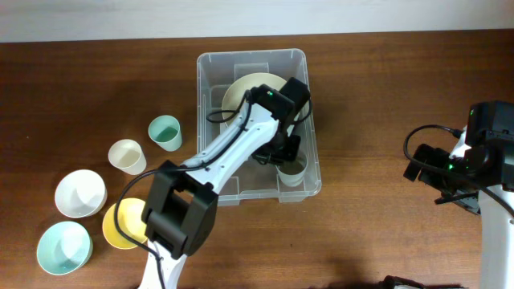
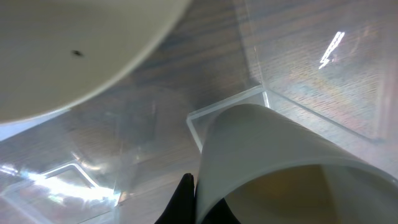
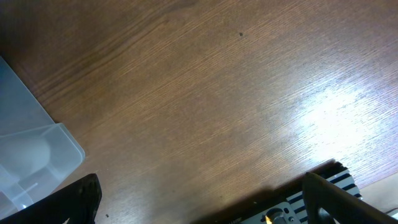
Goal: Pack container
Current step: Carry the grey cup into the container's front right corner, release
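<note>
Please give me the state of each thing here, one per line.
Container: upright, lidless, partly filled.
Packed bowl: upright, inside container.
Held cup: in container corner, gripped.
Left gripper: shut on held cup.
Right gripper: open, empty.
Green cup: upright, empty, outside.
Cream cup: upright, empty, outside.
White bowl: upright, empty, outside.
Yellow bowl: upright, outside.
Blue bowl: upright, empty, outside.
</note>
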Tool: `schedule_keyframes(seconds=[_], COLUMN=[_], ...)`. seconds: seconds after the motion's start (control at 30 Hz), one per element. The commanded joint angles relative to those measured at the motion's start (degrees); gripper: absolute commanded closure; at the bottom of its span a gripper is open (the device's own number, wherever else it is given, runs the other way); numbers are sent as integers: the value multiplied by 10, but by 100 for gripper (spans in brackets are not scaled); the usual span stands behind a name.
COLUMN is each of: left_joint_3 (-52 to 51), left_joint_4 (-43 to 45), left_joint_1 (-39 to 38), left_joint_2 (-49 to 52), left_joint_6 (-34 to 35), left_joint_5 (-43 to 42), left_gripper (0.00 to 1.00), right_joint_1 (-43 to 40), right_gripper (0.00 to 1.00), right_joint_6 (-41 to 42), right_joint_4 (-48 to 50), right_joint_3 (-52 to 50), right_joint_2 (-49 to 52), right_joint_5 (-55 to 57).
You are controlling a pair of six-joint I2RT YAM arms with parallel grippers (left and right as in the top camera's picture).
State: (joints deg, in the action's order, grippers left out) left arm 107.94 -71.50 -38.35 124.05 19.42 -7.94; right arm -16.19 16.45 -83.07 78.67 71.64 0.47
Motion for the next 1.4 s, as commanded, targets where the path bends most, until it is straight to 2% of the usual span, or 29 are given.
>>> schedule_keyframes(seconds=[0.0, 0.13, 0.17, 0.2, 0.23, 0.37, 0.57, 0.7, 0.87, 0.93, 0.97, 1.03, 1.2, 1.37], left_joint_3=[-1, -1, -1, -1, -1, -1, 23, 103, 201, 218, 218, 218, 193, 133], left_joint_4=[-7, -19, -23, -26, -30, -36, -56, -104, -136, -141, -147, -173, -212, -204], left_joint_1=[-5, -9, -10, -10, -10, -10, -2, 19, 69, 116, 181, 260, 379, 472], left_joint_2=[15, 15, 15, 15, 15, 15, 13, -10, -67, -105, -137, -148, -147, -147], left_joint_6=[9, 9, 9, 9, 9, 9, -8, -26, -32, -32, -32, -32, -32, -32], left_joint_5=[2, 2, 2, 2, 2, 2, 6, 53, 110, 140, 149, 149, 148, 132], left_gripper=[100, 99, 97, 74, 59, 47, 44, 43, 31, 30, 27, 27, 27, 27], right_joint_1=[0, 0, 0, 0, 0, 0, 0, 0, 0, 0, 0, 0, 0, 0], right_gripper=[1, 1, 1, 1, 1, 1, 1, 1, 1, 1, 1, 1, 1, 1], right_joint_6=[-1, -1, -1, -1, -1, -1, -1, -1, -1, -1, -1, -1, -1, -1], right_joint_4=[0, 1, 2, 2, 2, 2, 2, 4, 4, 4, 5, 5, 6, 6], right_joint_3=[-2, -2, -2, -2, -2, -2, -2, -2, -2, -2, -2, -2, -2, -2], right_joint_2=[1, 1, 1, 1, 1, 1, 1, 1, 1, 1, 1, 1, 1, 1], right_joint_5=[-3, -3, -3, -3, -3, -3, -3, -3, -3, -3, -3, -3, -3, -3])
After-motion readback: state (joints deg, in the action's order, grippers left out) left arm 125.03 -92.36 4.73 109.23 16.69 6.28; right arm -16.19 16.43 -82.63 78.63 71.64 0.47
